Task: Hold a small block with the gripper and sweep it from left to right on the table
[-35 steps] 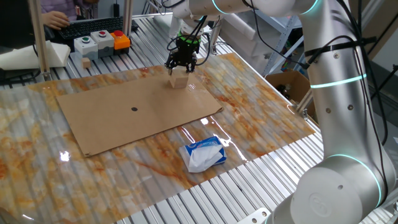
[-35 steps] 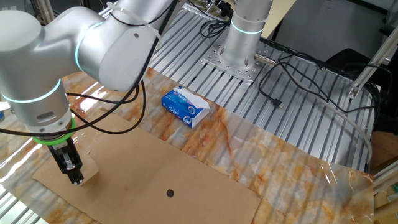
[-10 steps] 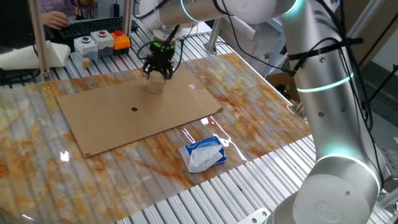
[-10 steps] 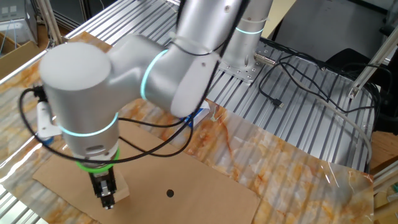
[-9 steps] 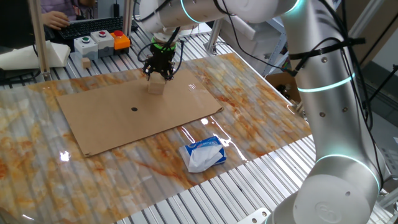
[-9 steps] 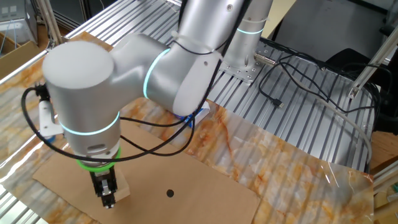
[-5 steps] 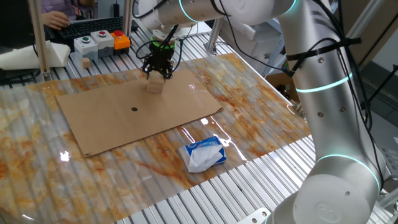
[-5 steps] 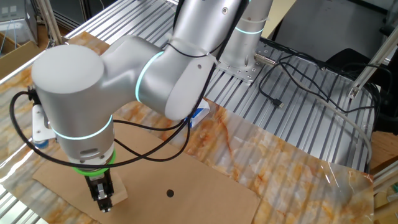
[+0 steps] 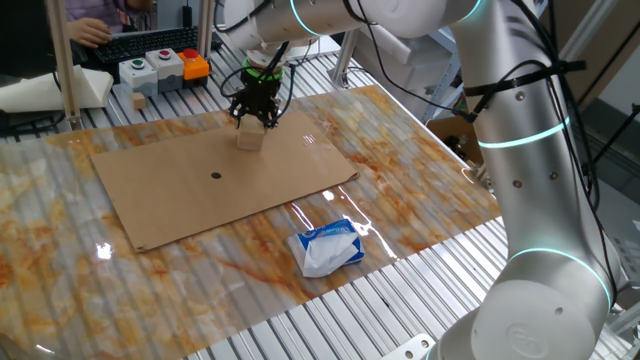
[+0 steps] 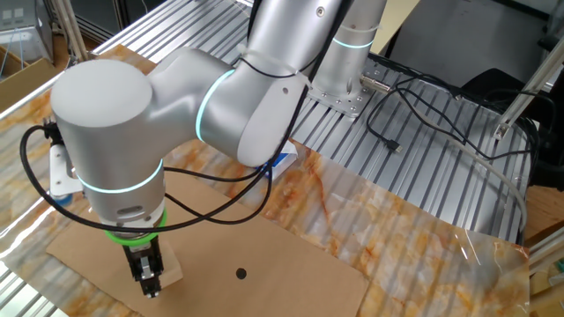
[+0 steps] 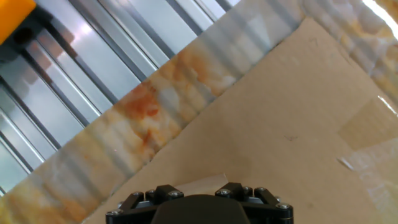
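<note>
Presently clamped in the tool [image 9: 256, 119], jaws narrowed onto two opposite side faces: small block [image 9: 250, 137], resting on the cardboard sheet [image 9: 220, 175] near its far edge, atop the tabletop [image 9: 420, 190]. Judged light, rigid, plain wood; likely to slide readily over cardboard. Best gripped on flat opposing faces, low. Count: one block, one cardboard sheet, one white-and-blue packet [image 9: 327, 247], one tool.

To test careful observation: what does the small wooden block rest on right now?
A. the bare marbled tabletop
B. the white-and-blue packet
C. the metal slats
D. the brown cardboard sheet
D: the small block, held in the gripper, sits on the brown cardboard sheet, near its far edge.
</note>
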